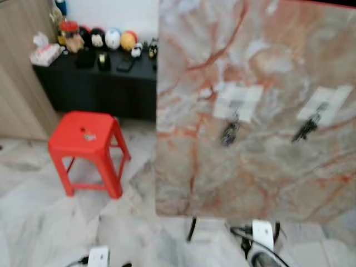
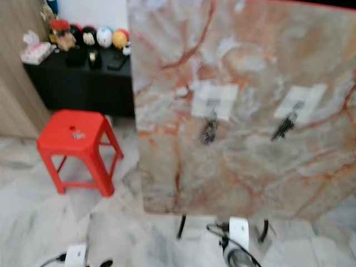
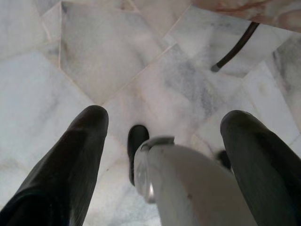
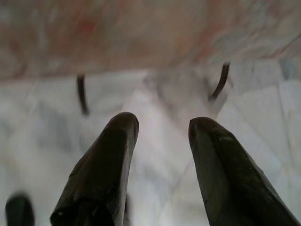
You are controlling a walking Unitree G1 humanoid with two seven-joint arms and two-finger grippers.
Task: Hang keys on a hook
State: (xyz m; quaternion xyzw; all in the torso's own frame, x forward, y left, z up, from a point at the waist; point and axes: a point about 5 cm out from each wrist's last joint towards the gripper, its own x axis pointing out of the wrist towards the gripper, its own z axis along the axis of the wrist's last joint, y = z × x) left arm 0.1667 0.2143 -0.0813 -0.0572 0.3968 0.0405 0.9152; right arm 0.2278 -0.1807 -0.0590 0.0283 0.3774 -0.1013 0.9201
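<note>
Step in hand, as judged: approach. You face a marble-patterned board (image 1: pixel 256 105) standing on thin black legs (image 3: pixel 233 48) over a marble-tile floor (image 1: pixel 33 222). Two white adhesive pads sit on the board: one at 2 o'clock of frame centre (image 1: pixel 238 102), one further right. A dark item, probably a hook or keys, hangs below each (image 1: pixel 229 132) (image 1: pixel 306 129); blur prevents telling which.

Left claw (image 3: pixel 164 141): released, fingers wide apart, nothing between them, pointing down at the floor. Right claw (image 4: pixel 160 141): released, fingers parted, empty, aimed at the base of the board.

A red plastic stool (image 1: pixel 86 139) stands at 9 o'clock, with a small object (image 1: pixel 88 134) on its seat; it may be the keys, but you cannot confirm this. A black surface (image 1: pixel 94 78) with toys lies at 11 o'clock.

Next move: locate the keys positively, then grasp them.
</note>
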